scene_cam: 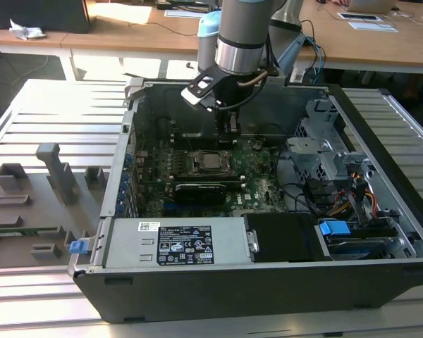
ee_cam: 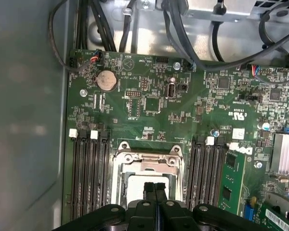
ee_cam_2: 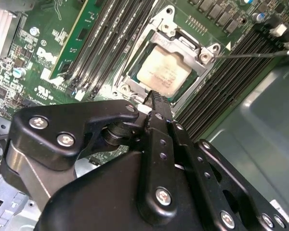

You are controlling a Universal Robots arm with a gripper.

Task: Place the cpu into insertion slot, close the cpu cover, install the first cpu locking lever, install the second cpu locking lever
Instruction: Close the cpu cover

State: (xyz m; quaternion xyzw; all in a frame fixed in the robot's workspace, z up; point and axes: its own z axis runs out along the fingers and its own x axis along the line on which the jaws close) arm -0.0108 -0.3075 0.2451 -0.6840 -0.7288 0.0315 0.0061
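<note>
- Cpu (ee_cam_2: 166,72) is down in the insertion slot (ee_cam: 119,173), pale metal top facing up, in the middle of the green motherboard (ee_cam: 159,115) inside the open computer case (scene_cam: 381,134) on the slatted worktop (scene_cam: 49,105).
- And the cpu cover (ee_cam_2: 185,41) looks to be lying flat over it, its silvery frame ringing the chip, with the top showing through the window. I'd call those two steps done.
- Levers, though: in the second wrist view a thin locking lever (ee_cam_2: 250,54) juts out sideways from the socket corner across the memory slots. To me that reads as not latched, so the lever work is left. I can't make out the other lever.
- My claw (ee_cam_2: 152,96) has its two fingers pressed together, and I see nothing between them.
- In both wrist views the tip hangs right at the near edge of the cover. Whether it's touching the frame, I can't tell.
</note>
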